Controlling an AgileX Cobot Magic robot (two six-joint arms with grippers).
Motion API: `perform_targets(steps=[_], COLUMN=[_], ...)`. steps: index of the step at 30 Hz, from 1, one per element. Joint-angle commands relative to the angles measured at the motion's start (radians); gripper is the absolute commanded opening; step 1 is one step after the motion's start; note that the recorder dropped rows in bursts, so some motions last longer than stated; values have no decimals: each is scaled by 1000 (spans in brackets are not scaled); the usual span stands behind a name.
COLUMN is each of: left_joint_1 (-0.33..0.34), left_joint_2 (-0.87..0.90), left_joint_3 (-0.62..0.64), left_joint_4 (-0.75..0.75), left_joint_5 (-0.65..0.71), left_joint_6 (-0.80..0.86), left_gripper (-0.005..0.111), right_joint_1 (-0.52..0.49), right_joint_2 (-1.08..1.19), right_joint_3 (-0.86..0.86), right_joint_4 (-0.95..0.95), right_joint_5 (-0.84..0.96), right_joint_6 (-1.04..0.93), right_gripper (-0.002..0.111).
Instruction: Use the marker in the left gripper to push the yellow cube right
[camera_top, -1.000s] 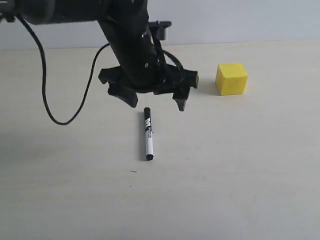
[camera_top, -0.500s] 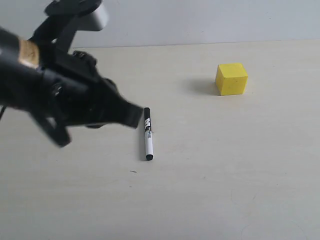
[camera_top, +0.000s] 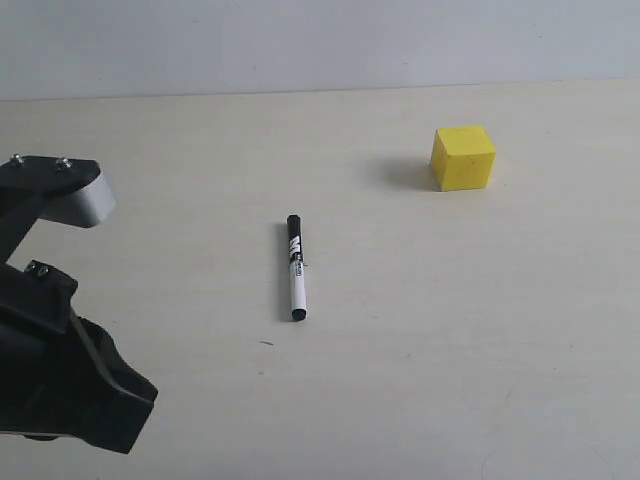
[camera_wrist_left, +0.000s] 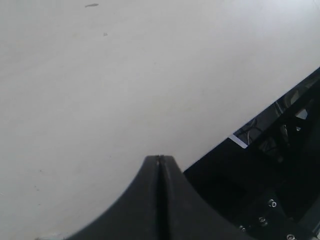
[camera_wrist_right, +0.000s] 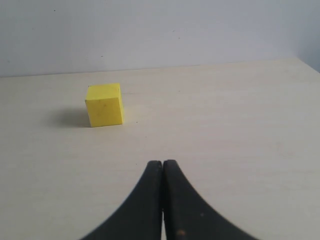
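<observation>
evidently not grasping: marker (camera_top: 295, 268) lies mid-frame; left gripper (camera_wrist_left: 159, 158) jaws together, empty (yellow cube (camera_top: 463, 157) upper right); moved away from marker.

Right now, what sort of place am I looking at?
Probably a robot test bench: a black robot arm over a cream tabletop carrying a small yellow cube and a white, black-capped marker.

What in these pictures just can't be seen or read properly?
- Exterior view: the print on the marker is too small to read.
- Exterior view: the left arm is cut off by the frame's edge, so most of it is out of sight.
- Both wrist views: the marker lies outside the frame.
</observation>
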Motion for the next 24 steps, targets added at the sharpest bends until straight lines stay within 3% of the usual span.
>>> perform_targets(steps=[1, 9, 16, 20, 24], left_joint_1=[-4, -4, 4, 42, 128], left_joint_2=[-7, -7, -7, -11, -11], left_joint_3=[3, 3, 3, 3, 3], left_joint_4=[-7, -7, 57, 57, 63], left_joint_5=[2, 2, 0, 2, -21], left_joint_6=[-1, -1, 237, 243, 302], left_gripper=[0, 0, 0, 0, 0], right_joint_1=[-8, -8, -8, -8, -8], right_joint_2=[-5, -5, -5, -5, -5], right_joint_3=[4, 4, 4, 4, 4], right_joint_4=[-1, -1, -1, -1, -1], right_joint_5=[-4, -4, -4, -4, -4], right_joint_6=[-2, -2, -2, -2, -2], right_gripper=[0, 0, 0, 0, 0])
